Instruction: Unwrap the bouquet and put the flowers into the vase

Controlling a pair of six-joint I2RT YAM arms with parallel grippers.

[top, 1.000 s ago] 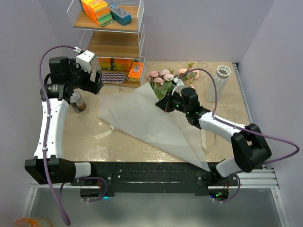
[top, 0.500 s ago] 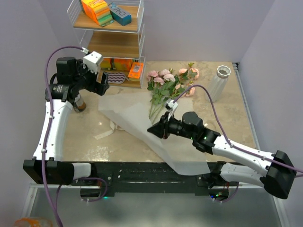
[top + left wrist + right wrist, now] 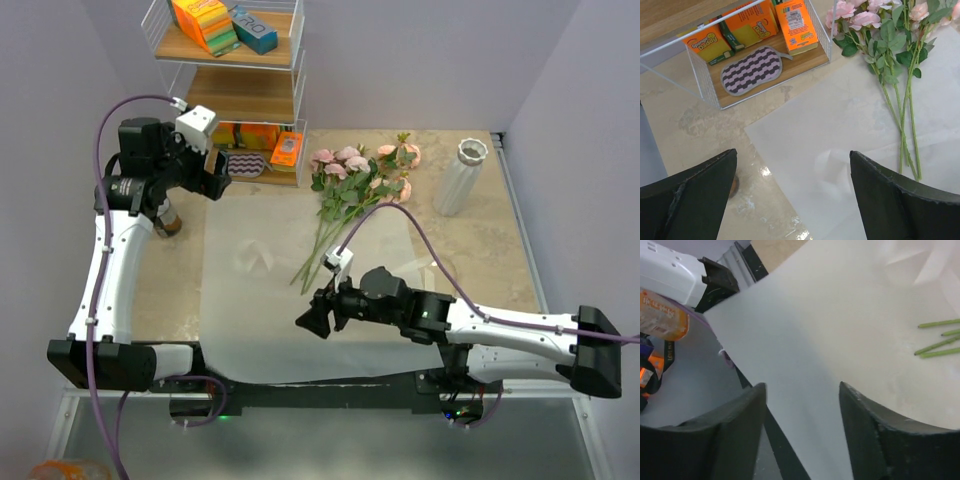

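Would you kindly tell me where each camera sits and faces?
Top external: above and behind, looking down at table; both arms show.
Left wrist: raised, far left, down on flowers, shelf; open left gripper shows.
Right wrist: low over paper's near edge; open right gripper shows.
Both wrists share paper and stems.

My left arm, left of the overhead view, and right arm, lower right, have white link shells and black joints. A purple cable trails each. Left gripper and right gripper carry black fingers, edges scuffed grey.
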